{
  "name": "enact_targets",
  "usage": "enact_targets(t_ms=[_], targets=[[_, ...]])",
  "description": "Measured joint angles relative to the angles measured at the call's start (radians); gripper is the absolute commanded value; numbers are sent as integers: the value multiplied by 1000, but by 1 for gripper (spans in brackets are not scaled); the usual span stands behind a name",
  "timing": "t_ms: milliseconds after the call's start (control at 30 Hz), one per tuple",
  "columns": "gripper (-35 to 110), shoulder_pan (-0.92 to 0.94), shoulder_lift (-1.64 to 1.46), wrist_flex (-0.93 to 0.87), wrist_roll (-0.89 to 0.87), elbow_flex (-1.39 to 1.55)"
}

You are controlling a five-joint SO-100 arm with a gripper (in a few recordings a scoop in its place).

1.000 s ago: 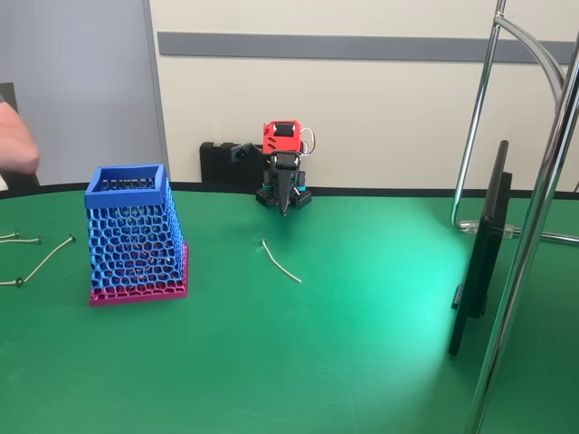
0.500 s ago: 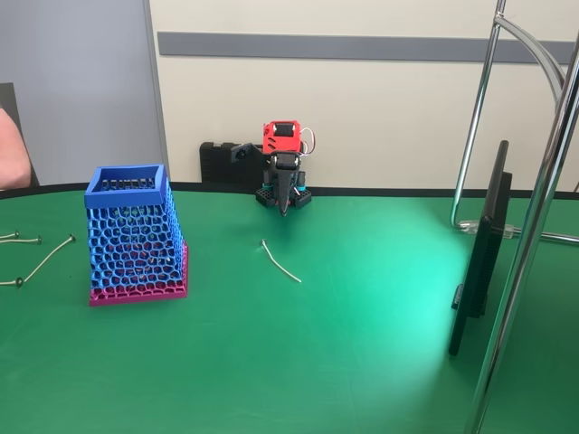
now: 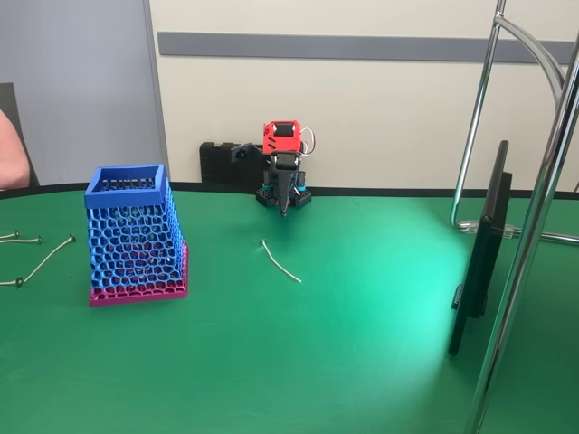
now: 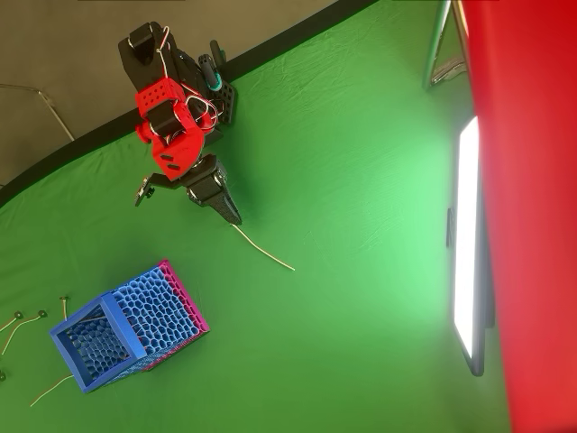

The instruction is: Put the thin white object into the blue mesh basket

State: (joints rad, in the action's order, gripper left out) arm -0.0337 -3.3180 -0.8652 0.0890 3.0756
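At the green table's left edge in the fixed view, the pale strands with dark knobbed tips are cut off by the frame, as is a person's arm beyond the far-left edge. The gripper (a dark, narrow point) is too small to read its jaws.
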Motion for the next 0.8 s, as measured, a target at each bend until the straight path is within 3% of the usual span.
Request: enact_targets(t_ms=[500,800], targets=[[1,-5,6,2,0,0],[1,-18,195,12,-23,-60]])
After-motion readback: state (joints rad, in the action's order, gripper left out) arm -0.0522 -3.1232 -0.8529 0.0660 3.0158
